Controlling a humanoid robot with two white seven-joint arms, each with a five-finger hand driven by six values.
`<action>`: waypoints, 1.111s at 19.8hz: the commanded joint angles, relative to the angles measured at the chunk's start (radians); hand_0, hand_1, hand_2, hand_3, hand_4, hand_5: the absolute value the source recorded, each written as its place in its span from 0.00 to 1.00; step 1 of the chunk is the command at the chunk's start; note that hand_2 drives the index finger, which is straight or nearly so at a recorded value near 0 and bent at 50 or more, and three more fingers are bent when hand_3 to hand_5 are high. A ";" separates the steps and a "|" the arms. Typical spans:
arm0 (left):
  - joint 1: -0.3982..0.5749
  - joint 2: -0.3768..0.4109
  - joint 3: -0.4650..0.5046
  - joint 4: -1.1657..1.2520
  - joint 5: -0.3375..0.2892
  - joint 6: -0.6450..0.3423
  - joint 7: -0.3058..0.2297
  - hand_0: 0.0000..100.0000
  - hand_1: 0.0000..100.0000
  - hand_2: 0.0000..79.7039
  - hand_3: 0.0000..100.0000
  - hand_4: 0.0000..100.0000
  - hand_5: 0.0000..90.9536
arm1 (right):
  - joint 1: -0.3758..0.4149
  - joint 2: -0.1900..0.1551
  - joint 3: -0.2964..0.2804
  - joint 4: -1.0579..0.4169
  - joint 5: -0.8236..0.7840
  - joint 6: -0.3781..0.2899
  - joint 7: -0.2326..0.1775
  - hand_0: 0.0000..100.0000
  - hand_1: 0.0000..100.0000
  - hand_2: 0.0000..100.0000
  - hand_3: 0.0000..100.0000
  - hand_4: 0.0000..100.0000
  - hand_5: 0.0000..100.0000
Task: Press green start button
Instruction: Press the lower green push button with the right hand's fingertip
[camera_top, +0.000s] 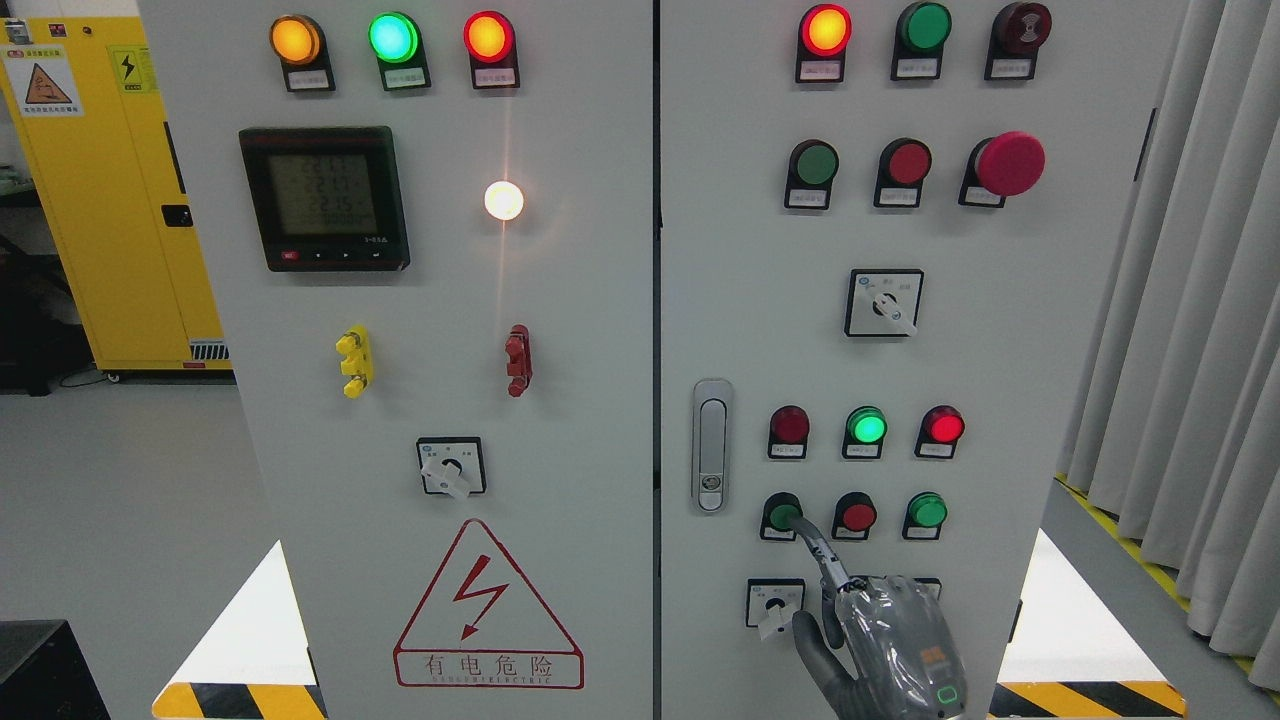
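A green push button (781, 515) sits at the left of the lowest button row on the right cabinet door (1000, 330). My right hand (885, 635), grey and glossy, comes up from the bottom edge right of the middle. Its index finger (820, 550) is stretched out and its tip touches the green button's lower right edge. The thumb (815, 640) sticks out to the left; the other fingers look curled and hold nothing. The left arm is not in view.
Beside the button are a red button (857, 516) and another green button (927, 511). Indicator lamps (865, 428) sit above them. A rotary switch (773, 603) lies just left of my hand, a door latch (711, 445) further left. Curtains (1190, 300) hang at the right.
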 joint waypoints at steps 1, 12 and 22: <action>0.000 0.000 0.000 0.000 0.000 0.000 0.000 0.12 0.56 0.00 0.00 0.00 0.00 | -0.007 0.015 0.000 0.035 -0.002 0.003 0.020 0.67 0.99 0.00 0.96 1.00 1.00; 0.000 0.000 0.000 0.000 0.000 0.000 0.000 0.12 0.56 0.00 0.00 0.00 0.00 | -0.002 0.015 -0.003 0.026 -0.013 -0.002 0.008 0.67 0.98 0.00 0.95 1.00 1.00; 0.000 0.000 0.000 0.000 0.000 0.000 0.000 0.12 0.56 0.00 0.00 0.00 0.00 | 0.013 0.015 0.020 -0.024 -0.134 -0.071 -0.050 0.70 0.96 0.00 0.93 1.00 1.00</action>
